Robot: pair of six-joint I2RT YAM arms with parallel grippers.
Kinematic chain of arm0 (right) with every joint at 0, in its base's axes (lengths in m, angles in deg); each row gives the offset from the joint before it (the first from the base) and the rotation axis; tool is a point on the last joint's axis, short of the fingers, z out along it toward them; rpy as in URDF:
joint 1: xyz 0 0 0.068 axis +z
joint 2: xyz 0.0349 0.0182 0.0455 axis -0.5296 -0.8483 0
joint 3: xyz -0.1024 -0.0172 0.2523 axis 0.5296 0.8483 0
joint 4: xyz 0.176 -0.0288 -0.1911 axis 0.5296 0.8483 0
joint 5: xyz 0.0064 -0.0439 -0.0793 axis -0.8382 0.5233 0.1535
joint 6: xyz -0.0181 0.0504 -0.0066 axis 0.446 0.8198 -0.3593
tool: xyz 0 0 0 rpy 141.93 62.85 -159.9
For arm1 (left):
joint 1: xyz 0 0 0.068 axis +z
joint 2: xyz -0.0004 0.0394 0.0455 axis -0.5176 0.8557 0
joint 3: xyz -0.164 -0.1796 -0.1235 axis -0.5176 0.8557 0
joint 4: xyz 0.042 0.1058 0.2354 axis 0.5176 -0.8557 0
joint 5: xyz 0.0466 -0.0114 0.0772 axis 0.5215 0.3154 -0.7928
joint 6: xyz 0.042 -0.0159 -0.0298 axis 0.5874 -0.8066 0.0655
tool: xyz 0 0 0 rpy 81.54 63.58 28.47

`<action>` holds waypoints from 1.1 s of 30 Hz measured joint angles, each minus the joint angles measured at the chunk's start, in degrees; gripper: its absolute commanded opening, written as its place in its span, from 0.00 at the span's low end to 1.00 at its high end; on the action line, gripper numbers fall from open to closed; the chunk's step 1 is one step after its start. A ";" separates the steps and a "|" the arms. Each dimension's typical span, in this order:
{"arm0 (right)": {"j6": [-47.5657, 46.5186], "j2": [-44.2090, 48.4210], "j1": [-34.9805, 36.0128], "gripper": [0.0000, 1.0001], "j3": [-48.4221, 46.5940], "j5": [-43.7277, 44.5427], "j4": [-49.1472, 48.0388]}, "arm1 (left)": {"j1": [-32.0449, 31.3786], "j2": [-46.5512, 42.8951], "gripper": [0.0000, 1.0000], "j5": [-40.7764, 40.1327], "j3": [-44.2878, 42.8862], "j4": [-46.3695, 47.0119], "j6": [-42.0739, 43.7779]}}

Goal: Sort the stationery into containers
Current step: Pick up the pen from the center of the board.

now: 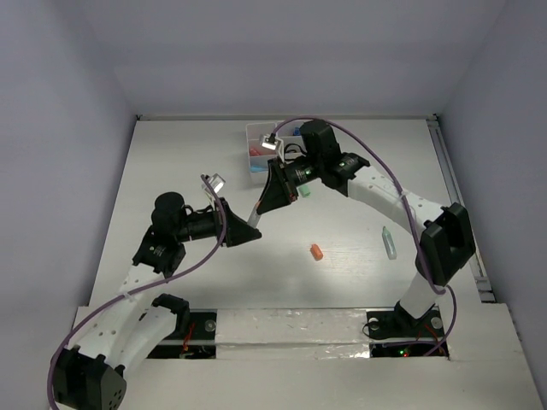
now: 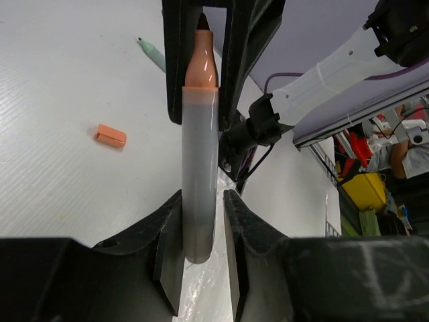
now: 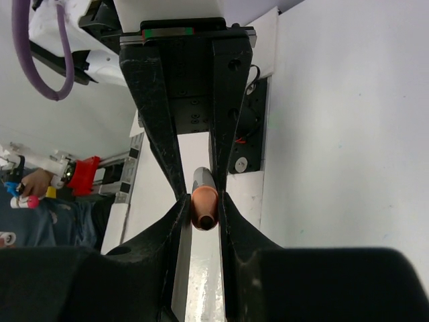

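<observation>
A grey-barrelled marker [image 2: 200, 154] with an orange tip [image 3: 204, 209] hangs above the table between my two grippers. My right gripper [image 3: 203, 204] is shut on the tip end. The marker's rear end lies between the fingers of my left gripper [image 2: 202, 198]: it rests against one finger, with a slim gap at the other. In the top view the two grippers meet at mid-table, left gripper [image 1: 248, 232] below right gripper [image 1: 267, 203]. The white organiser box [image 1: 254, 132] sits behind them with red and blue items inside. An orange cap [image 1: 316, 252] and a pale-green marker [image 1: 390, 243] lie on the table.
A small green piece [image 1: 303, 194] lies just right of the right gripper. The orange cap [image 2: 110, 135] and pale-green marker [image 2: 153, 54] also show in the left wrist view. A metal rail [image 1: 457, 184] runs along the table's right edge.
</observation>
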 measured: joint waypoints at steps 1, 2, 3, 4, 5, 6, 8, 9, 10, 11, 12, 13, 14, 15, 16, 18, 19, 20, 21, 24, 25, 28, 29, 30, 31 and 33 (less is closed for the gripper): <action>-0.11 -0.07 0.17 0.00 0.00 0.02 0.11 | 0.00 0.24 0.24 -0.02 0.09 0.22 -0.02; -0.20 -0.15 0.42 0.00 0.00 0.09 0.22 | 0.00 0.42 0.24 -0.02 0.13 0.37 -0.04; -0.28 -0.26 0.57 0.00 0.00 0.15 0.37 | 0.00 0.55 0.24 -0.02 0.20 0.48 -0.07; -0.35 -0.31 0.74 0.00 0.00 0.24 0.55 | -0.02 0.63 0.17 -0.02 0.20 0.55 -0.09; -0.33 -0.31 0.83 0.00 0.00 0.24 0.66 | -0.02 0.70 0.08 -0.02 0.20 0.72 -0.28; -0.44 -0.31 0.83 0.00 0.00 0.28 0.63 | 0.00 0.74 0.00 0.15 0.24 0.81 -0.31; -0.66 -0.31 0.81 0.00 0.00 0.28 0.61 | -0.04 0.72 0.00 0.44 0.24 1.20 -0.20; -0.72 -0.31 0.81 0.00 0.00 0.33 0.63 | -0.09 0.66 0.00 0.31 0.24 1.14 -0.07; -0.76 -0.31 0.81 0.00 0.00 0.42 0.63 | -0.15 0.63 0.00 0.17 0.24 1.01 0.09; -0.79 -0.31 0.81 0.00 0.00 0.52 0.66 | -0.13 0.50 0.00 -0.09 0.24 0.76 0.26; -0.81 -0.31 0.81 0.09 0.00 0.76 0.68 | -0.15 0.33 0.00 -0.57 0.24 0.50 0.63; -0.87 -0.31 0.81 0.33 0.00 1.09 0.66 | -0.15 0.07 0.00 -0.96 0.24 0.26 1.01; -0.85 -0.24 0.83 0.45 0.00 1.53 0.61 | -0.15 -0.22 0.00 -1.46 0.24 0.00 1.31; -0.90 -0.09 0.85 0.56 0.11 2.47 0.63 | -0.20 -0.50 0.00 -2.08 0.24 -0.17 1.55; -0.94 0.28 0.92 0.72 0.44 3.78 0.57 | -0.26 -0.83 0.00 -3.19 0.20 -0.44 2.01; -1.18 1.90 1.07 0.82 2.05 7.72 0.11 | -0.24 -1.18 0.00 -4.79 0.15 -0.85 2.78; -1.40 3.21 1.11 0.86 3.41 9.62 0.04 | -0.26 -1.25 0.00 -5.75 0.13 -1.16 3.34; -1.33 5.05 1.14 0.86 5.09 11.56 0.02 | -0.26 -1.25 0.00 -6.88 0.07 -1.73 3.89; -1.29 6.91 1.18 0.86 6.82 13.68 -0.26 | -0.26 -1.25 0.00 -8.44 0.00 -2.40 4.48; -0.55 13.77 1.18 0.73 12.98 20.61 -0.68 | -0.26 -1.40 0.00 -13.07 -0.42 -4.83 6.05; -0.15 16.20 1.18 0.54 15.30 23.19 -0.96 | -0.26 -1.68 0.00 -15.19 -0.76 -5.95 6.60; 1.90 22.05 1.18 0.31 21.99 30.58 -0.17 | -0.26 -3.61 0.00 -20.87 -1.97 -9.01 8.44; 2.78 23.17 1.18 0.31 24.22 32.61 -0.15 | -0.26 -4.50 0.00 -22.43 -2.29 -9.73 8.94; 3.69 24.02 1.18 0.31 26.69 34.71 0.37 | -0.26 -5.75 0.00 -24.20 -2.62 -10.58 9.62; 4.33 24.48 1.18 0.41 28.87 36.33 1.07 | -0.26 -6.80 0.00 -25.51 -2.86 -11.28 10.16; 6.47 24.87 1.18 0.60 34.38 39.89 2.58 | -0.26 -8.98 0.00 -27.98 -3.28 -12.37 11.10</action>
